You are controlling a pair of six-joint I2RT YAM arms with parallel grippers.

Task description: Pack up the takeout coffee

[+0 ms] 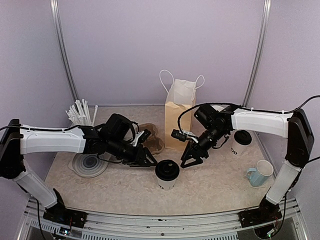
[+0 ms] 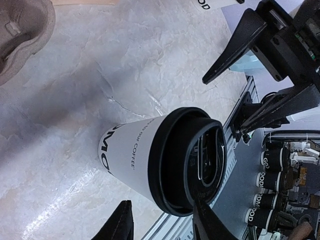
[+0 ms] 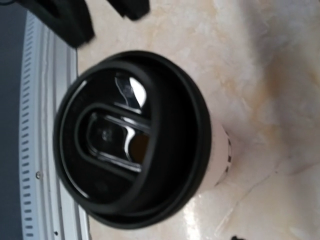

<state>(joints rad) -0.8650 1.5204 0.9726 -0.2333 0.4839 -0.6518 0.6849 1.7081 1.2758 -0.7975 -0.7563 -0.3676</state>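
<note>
Marbled beige tabletop (image 1: pixel 215 187), lilac walls (image 1: pixel 125 45).

Top view: near cup (image 1: pixel 167 174) upright by the front edge, between left gripper (image 1: pixel 151 161) and right gripper (image 1: pixel 191 163). Both are spread and hold nothing. Second cup (image 1: pixel 241 142) stands right of the paper bag (image 1: pixel 179 117).

Left wrist: jaws apart, the cup's lid ahead of them; contact unclear.

Right wrist: blurred lid from above.

A white paper cup with a black plastic lid (image 2: pixel 131 155) stands ahead of the left gripper (image 2: pixel 160 219), beyond its parted fingers; beyond it hangs the right gripper (image 2: pixel 221 106), also parted.
</note>
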